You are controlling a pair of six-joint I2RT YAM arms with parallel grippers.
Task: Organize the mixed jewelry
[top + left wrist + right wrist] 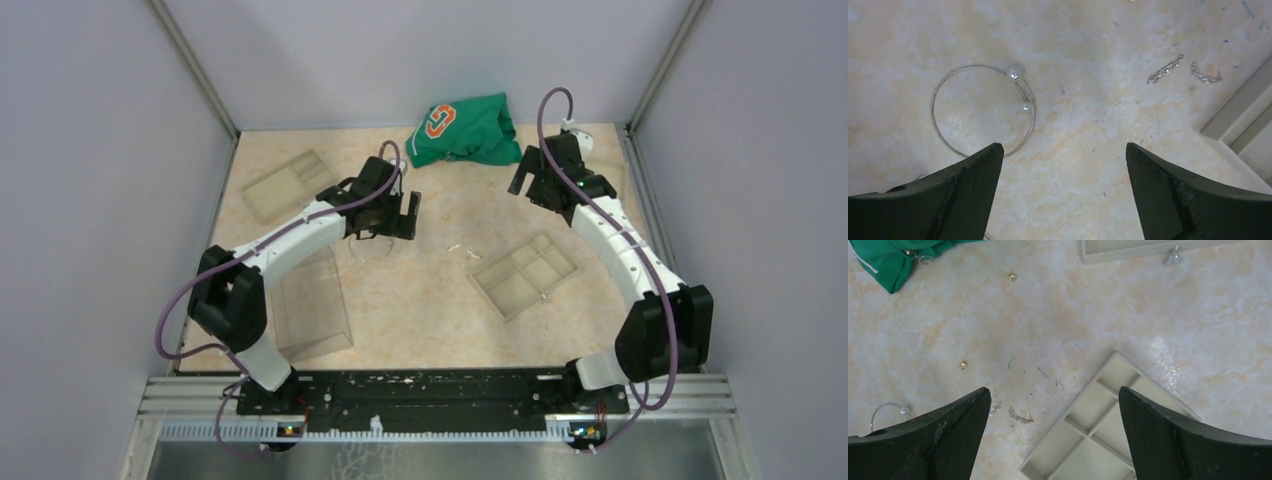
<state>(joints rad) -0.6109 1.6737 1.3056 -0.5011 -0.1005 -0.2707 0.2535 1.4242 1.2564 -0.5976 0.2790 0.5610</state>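
Observation:
A thin silvery wire hoop [1014, 73] carrying two small pearls lies flat on the marbled table, just ahead and left of my left gripper [1063, 150]. That gripper hangs open above it with nothing between its fingers. Right of the hoop lie a short sparkly bar [1164, 70] and a curved sparkly piece [1205, 75]. My right gripper [1054, 392] is open and empty above the corner of a beige compartmented tray [1064, 419]. The curved piece [1019, 416] shows left of that tray. Two tiny gold bits [963, 365] [1011, 276] lie farther off. In the top view the left gripper [400, 215] and right gripper [525, 180] hover mid-table.
A green cloth [465, 130] is bunched at the back. A second beige tray [285, 185] lies at the back right, with a clear bead [1174, 257] against its rim. A clear plastic box [312, 305] stands near the left arm. Grey walls close in three sides.

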